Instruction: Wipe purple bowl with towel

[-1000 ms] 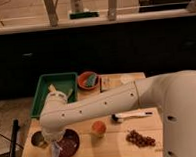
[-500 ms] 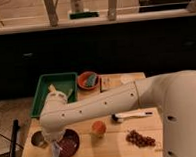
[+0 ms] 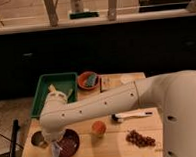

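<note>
You see one gripper (image 3: 56, 145) lowered at the left rim of the one purple bowl (image 3: 68, 144), at the desk's (image 3: 108, 147) front-left corner. You cannot tell whether its jaws are apart or together. Count one towel (image 3: 55, 151) below it, one green tray (image 3: 43, 94), one orange bowl (image 3: 86, 80), one red-orange fruit (image 3: 98, 128), one brush (image 3: 131, 114), and one grape cluster (image 3: 140, 138). No writing is legible.

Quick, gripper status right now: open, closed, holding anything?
Gripper: down at the purple bowl's left rim, with the towel at its tip; open or closed cannot be told.
</note>
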